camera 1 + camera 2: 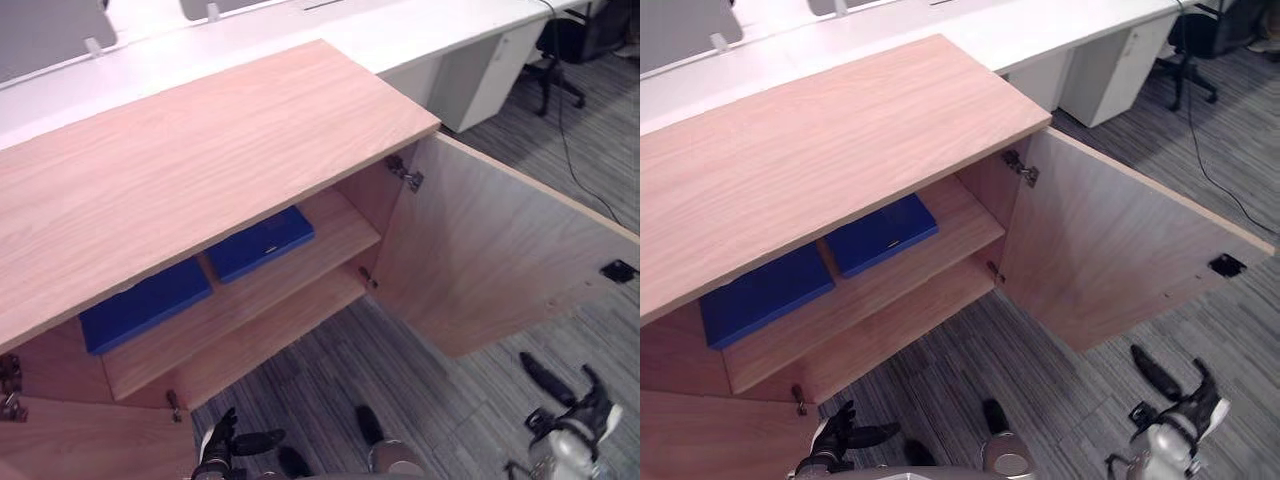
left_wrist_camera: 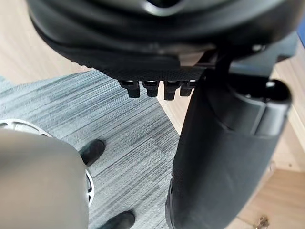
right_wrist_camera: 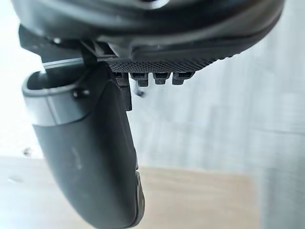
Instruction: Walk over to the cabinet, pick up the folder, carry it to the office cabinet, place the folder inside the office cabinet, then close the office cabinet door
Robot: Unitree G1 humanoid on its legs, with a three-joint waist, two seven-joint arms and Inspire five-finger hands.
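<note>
Blue folder (image 1: 260,243) lies flat on the upper shelf (image 1: 335,238) of the cabinet (image 1: 200,170), second folder (image 1: 145,305) just beside it, door (image 1: 500,260) wide open. Left hand (image 1: 222,438) and right hand (image 1: 588,405) hang low over the carpet (image 1: 420,380), fingers relaxed, gripping nothing.

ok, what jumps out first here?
The wooden cabinet, with its right door standing wide open. On its upper shelf lie a right blue folder and a left blue folder, side by side; the left hand and right hand hang low, empty.
</note>
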